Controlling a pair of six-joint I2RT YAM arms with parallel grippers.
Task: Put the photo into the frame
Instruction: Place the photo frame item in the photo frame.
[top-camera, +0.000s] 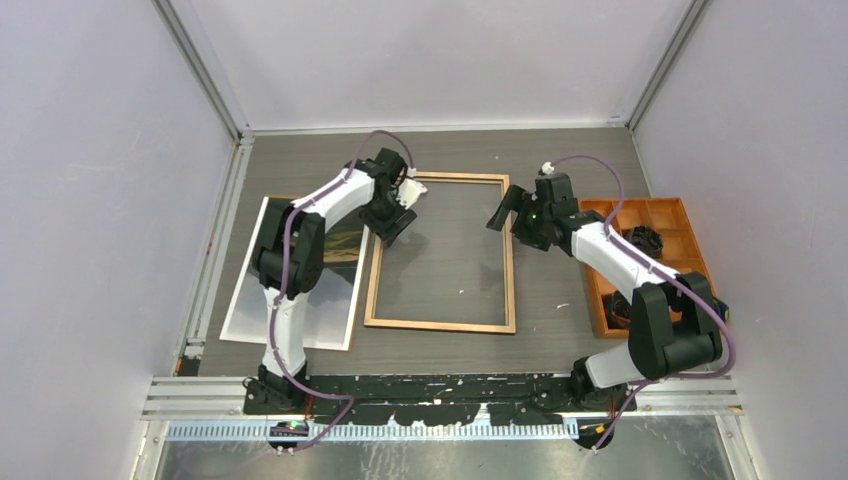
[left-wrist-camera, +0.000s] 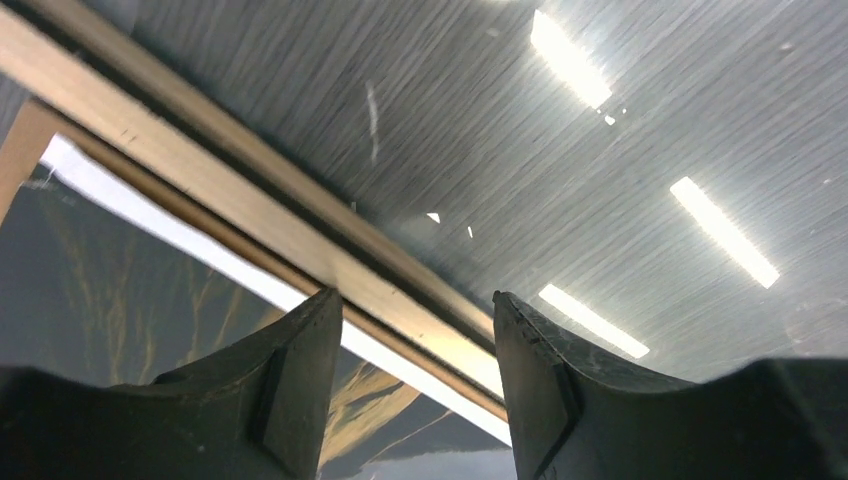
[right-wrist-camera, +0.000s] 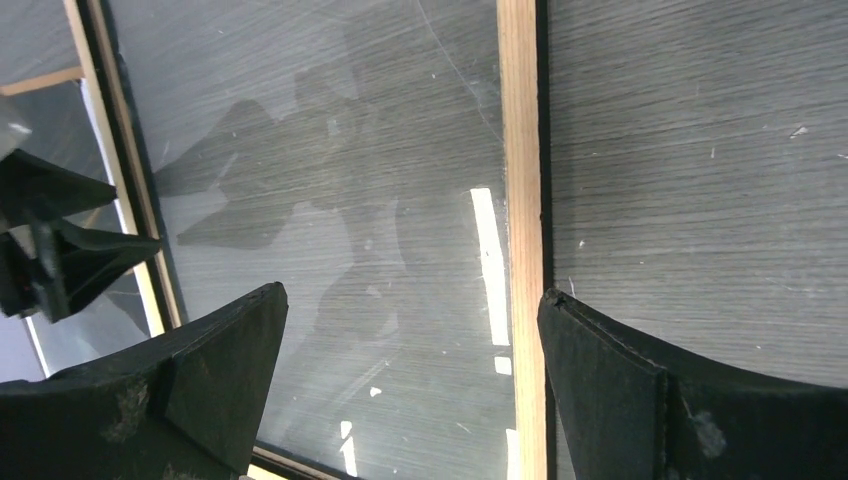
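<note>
Photo (top-camera: 340, 250) lies face-up left of the wood-side-up frame (top-camera: 440, 324). My left gripper (left-wrist-camera: 418, 305) hangs open over its left rail, my right gripper (right-wrist-camera: 412, 295) wide open over the right rail.

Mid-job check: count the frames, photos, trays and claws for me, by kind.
frame: 1
photo: 1
orange tray: 1
claws: 2, left claw and right claw
Total: 5

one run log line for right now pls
frame: flat, wood back up | photo: left of frame, image up | left gripper: open over left rail | right gripper: open over right rail
</note>
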